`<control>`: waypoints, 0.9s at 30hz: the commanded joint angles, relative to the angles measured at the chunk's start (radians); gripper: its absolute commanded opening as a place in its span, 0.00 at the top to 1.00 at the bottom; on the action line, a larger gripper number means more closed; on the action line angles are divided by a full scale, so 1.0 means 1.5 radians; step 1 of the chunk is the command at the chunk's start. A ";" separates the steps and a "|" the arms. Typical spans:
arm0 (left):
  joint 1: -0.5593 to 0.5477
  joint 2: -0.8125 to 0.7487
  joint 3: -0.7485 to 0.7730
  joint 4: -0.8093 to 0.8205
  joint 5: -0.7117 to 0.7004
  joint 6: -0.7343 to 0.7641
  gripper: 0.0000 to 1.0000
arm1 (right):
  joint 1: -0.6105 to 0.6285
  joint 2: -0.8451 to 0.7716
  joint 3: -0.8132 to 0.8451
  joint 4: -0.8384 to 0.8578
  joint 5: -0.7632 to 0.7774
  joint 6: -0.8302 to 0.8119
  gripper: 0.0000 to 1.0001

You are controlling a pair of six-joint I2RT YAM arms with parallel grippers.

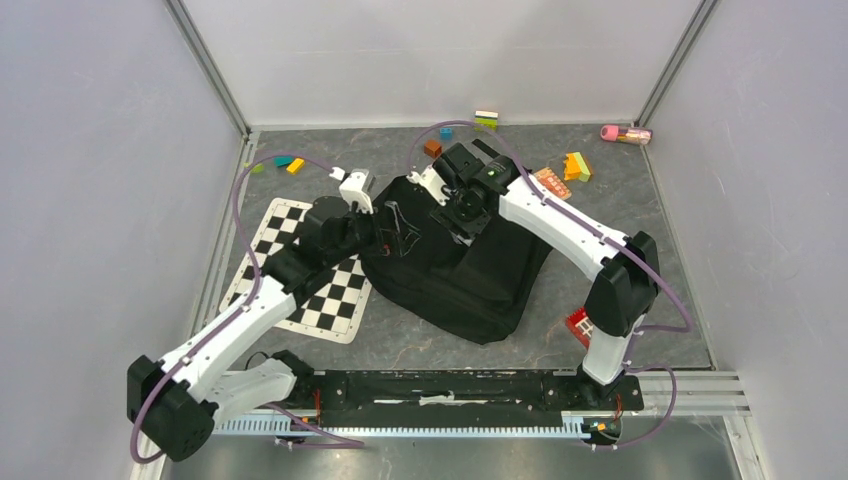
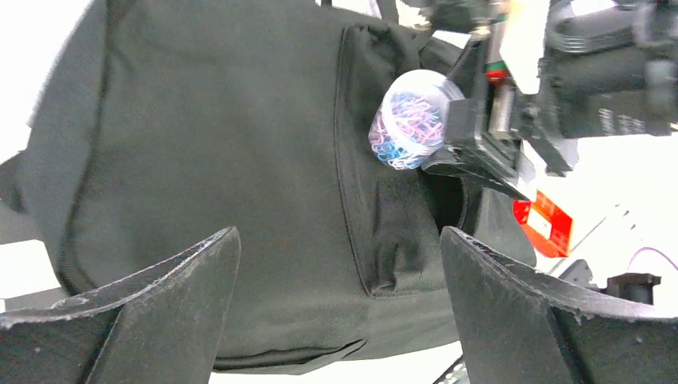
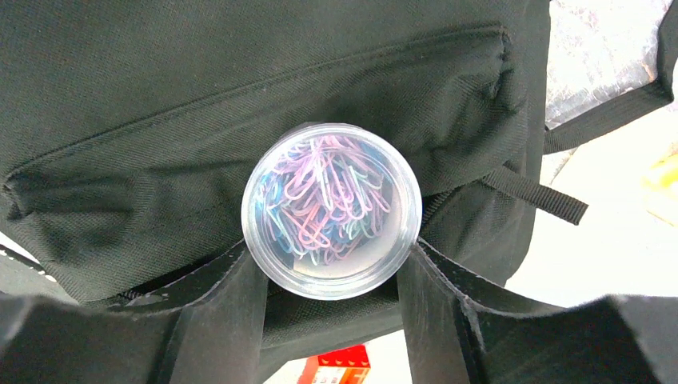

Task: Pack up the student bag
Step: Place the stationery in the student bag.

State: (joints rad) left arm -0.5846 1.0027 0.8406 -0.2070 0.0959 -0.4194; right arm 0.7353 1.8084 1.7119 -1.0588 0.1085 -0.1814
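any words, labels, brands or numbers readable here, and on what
Nothing can be read.
Red box: white label, too blurred to read.
Right arm: faint print on its black housing, too small to read.
Clip tub, bag: no text shows.

No word, number or brand can be read in any view. In the left wrist view, the red box [image 2: 542, 224] at the right, just beside the student bag [image 2: 240, 160], bears a white label, but its print is too small to make out. Faint pale marks stand on the black housing of the right arm [image 2: 608, 120] at the far right; they are too blurred to read.
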 commanded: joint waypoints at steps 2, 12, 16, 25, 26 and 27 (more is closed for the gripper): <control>0.002 0.059 -0.021 0.094 0.029 -0.159 0.00 | 0.001 -0.048 -0.022 -0.011 0.021 0.002 0.49; 0.002 0.111 -0.027 0.152 0.044 -0.188 0.00 | 0.000 -0.133 -0.043 0.101 -0.030 0.058 0.09; 0.002 0.155 -0.009 0.174 0.075 -0.187 0.00 | 0.001 -0.181 -0.101 0.150 0.008 0.097 0.09; 0.002 0.272 0.053 0.232 0.104 -0.187 0.00 | 0.001 -0.263 -0.265 0.284 0.054 0.198 0.20; 0.002 0.280 0.056 0.241 0.104 -0.192 0.00 | 0.002 -0.266 -0.275 0.294 0.054 0.204 0.21; 0.002 0.285 0.056 0.255 0.104 -0.197 0.00 | 0.002 -0.268 -0.282 0.303 0.053 0.210 0.22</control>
State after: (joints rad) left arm -0.5838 1.4017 0.8692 0.0570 0.2237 -0.6716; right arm 0.7361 1.4506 1.3308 -0.7307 0.1532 0.0544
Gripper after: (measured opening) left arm 0.993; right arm 0.795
